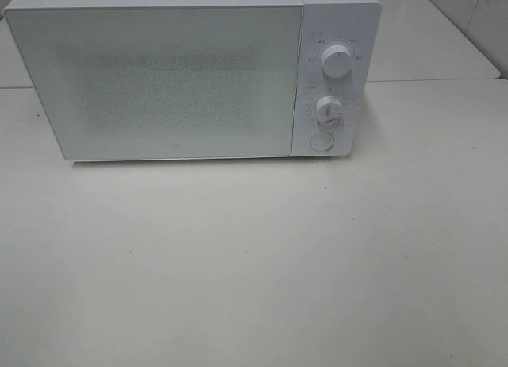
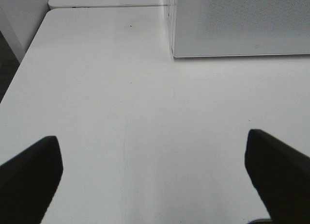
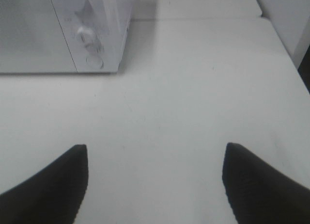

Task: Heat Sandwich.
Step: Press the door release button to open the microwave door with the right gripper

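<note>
White desk (image 1: 254, 264), pale wall panels behind; my entries from the remote station follow.

- Microwave (image 1: 159, 81): stands at the back of the desk, door (image 1: 151, 81) shut, its front too frosted for me to see inside.
- Controls: upper knob (image 1: 336, 63), lower knob (image 1: 329, 109), round button (image 1: 321, 141), all on the right panel.
- Left jaws: spread wide over bare desk, holding nothing.
- Right jaws: also well apart, empty, near the control side.
- Sandwich: not in any view. I cannot tell where it is, which way it points, or how its long axis lies.
- Progress: I judge it undecidable. Either nothing is loaded yet, or the sandwich sits behind the shut door. If unloaded, fetching, opening, loading, closing and setting the knobs all remain.
</note>
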